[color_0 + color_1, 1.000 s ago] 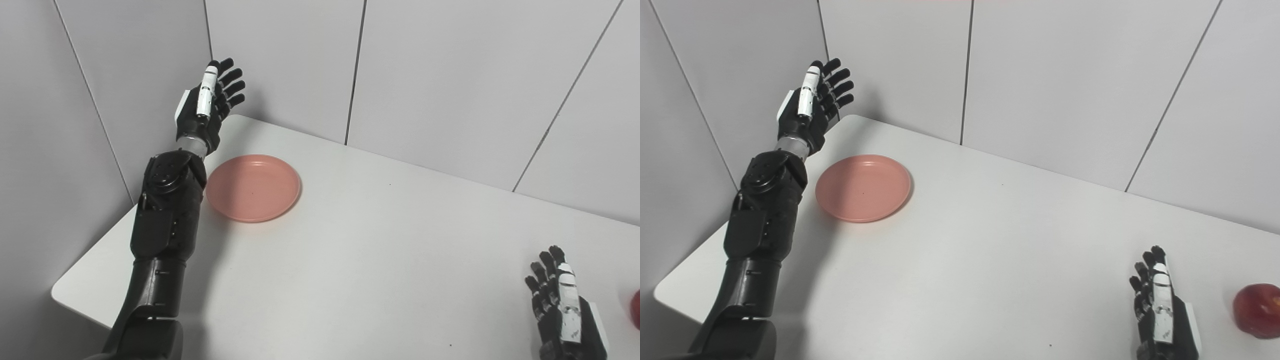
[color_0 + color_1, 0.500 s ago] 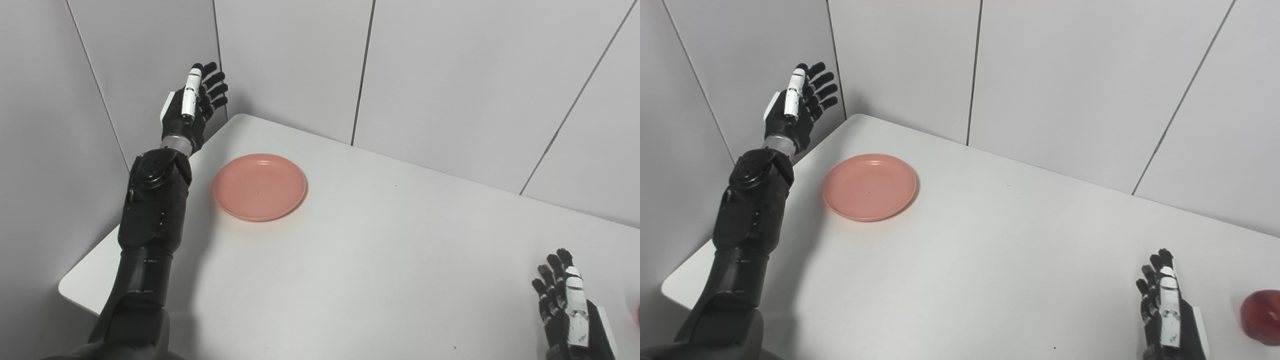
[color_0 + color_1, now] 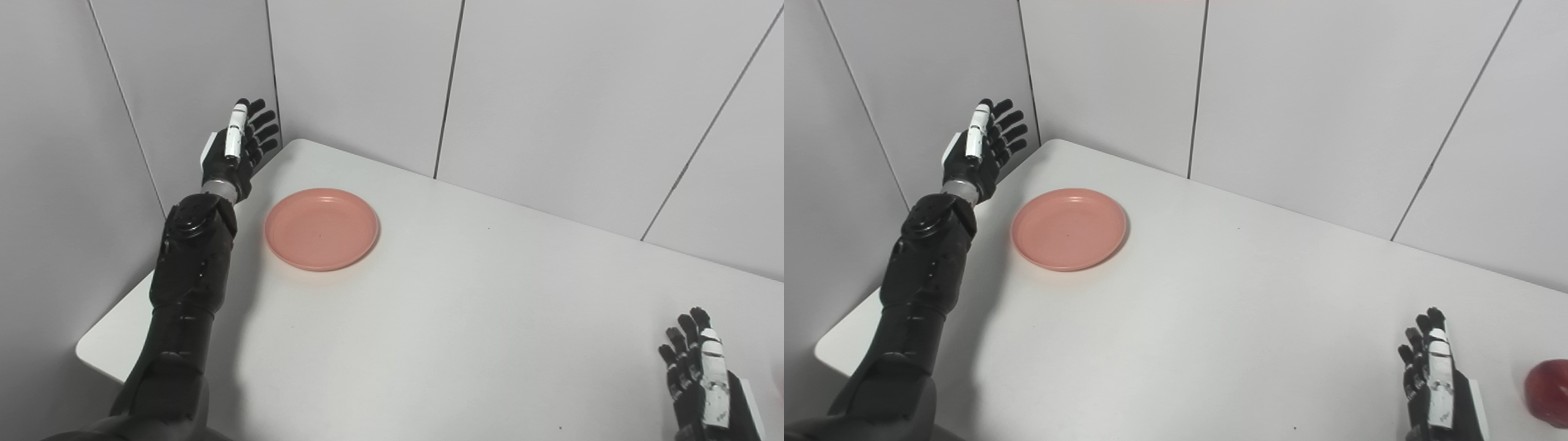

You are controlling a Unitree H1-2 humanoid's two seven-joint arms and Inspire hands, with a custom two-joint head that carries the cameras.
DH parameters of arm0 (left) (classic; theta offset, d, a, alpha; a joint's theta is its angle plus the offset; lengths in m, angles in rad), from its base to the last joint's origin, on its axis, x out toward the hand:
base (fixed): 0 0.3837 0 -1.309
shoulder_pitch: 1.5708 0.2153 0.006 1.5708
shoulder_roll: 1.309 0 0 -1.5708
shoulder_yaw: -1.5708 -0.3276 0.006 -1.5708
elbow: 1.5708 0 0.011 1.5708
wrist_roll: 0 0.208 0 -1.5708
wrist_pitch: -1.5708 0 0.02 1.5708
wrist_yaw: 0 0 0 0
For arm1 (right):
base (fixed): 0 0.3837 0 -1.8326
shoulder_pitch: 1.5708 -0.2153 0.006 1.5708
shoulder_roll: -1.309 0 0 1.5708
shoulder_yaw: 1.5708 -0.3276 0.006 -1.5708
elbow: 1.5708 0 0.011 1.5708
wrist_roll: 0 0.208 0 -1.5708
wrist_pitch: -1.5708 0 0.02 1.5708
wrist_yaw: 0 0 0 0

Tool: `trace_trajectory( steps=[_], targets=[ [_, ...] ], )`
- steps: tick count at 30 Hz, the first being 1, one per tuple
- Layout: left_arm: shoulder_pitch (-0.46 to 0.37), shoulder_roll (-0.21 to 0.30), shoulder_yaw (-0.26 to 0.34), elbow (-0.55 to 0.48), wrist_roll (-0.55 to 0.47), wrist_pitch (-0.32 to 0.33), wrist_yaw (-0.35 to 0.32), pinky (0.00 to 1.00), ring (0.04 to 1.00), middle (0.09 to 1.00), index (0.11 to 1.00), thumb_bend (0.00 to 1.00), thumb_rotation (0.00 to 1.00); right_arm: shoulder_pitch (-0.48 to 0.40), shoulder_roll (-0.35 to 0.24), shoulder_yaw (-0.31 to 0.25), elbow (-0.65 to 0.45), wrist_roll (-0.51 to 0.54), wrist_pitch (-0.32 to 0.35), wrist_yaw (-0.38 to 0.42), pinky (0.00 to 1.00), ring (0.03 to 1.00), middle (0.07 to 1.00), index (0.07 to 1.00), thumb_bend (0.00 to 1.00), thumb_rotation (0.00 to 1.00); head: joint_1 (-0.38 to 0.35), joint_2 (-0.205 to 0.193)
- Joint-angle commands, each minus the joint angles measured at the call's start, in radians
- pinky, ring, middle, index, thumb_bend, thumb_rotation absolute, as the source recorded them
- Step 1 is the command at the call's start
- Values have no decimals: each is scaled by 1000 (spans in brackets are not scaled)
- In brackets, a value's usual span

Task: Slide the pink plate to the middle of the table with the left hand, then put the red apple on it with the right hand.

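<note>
Pink round plastic plate [image 3: 321,228] lies on the white surface [image 3: 441,318] just right of and below the raised left hand [image 3: 236,153], whose fingers [image 3: 264,122] are spread, empty.

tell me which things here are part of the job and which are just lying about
Part of the job:
pink plate, near the table's far left corner
red apple, at the right edge
left hand, open, raised beside the plate
right hand, open, near the apple

Just there:
white table; nothing else lies on it
</note>
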State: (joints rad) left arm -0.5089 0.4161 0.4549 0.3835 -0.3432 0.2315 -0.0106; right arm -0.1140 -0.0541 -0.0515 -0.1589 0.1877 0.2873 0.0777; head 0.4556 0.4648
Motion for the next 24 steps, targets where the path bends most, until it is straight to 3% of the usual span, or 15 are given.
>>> trace_trajectory(
  steps=[1,6,15,24],
  targets=[
    [-45,38,7,4,-4,-56,-7,858,854,859,842,332,1000,-24,-3,-4,-37,6,-13,3,1000,1000,1000,1000,62,1000,-3,3],
    [-38,43,7,37,-6,-70,-14,861,861,866,852,346,1000,-22,-2,-4,-52,9,10,-1,1000,1000,1000,1000,71,1000,-2,6],
    [-31,39,26,63,-29,-49,-1,855,859,858,845,343,1000,-22,-6,-3,-55,4,4,1,1000,1000,1000,1000,61,1000,-2,11],
    [-15,42,22,84,-24,-68,-16,842,858,868,856,305,1000,-22,-14,-2,-49,2,-12,9,1000,1000,1000,1000,59,1000,1,15]
  ],
)
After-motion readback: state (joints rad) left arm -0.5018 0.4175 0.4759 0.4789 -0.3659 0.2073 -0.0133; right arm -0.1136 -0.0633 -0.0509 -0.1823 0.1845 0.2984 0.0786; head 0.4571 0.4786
